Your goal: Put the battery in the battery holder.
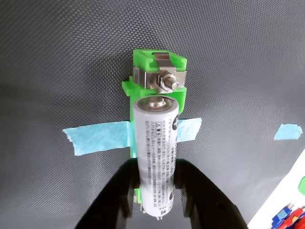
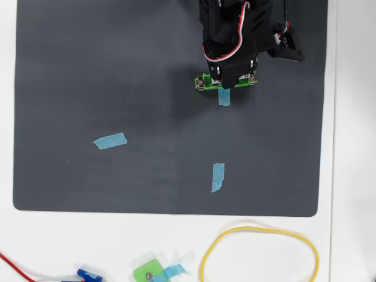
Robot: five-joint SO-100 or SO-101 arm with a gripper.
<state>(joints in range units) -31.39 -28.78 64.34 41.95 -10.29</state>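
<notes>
1 white-silver battery (image 1: pixel 155 152), fine grey print, over green holder (image 1: pixel 159 64).

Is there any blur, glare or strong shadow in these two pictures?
Wrist view: the battery and its print are sharp, with soft glare along its side; the gripper fingers near the lens are dark and somewhat soft. Overhead view: light is even, the arm throws a faint shadow on the mat, and the battery holder is mostly hidden.

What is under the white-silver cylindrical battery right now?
Under the white-silver cylindrical battery lies the long bright green plastic battery holder, taped down with a blue tape strip. The battery hides the holder's channel, so seating can't be judged.
</notes>
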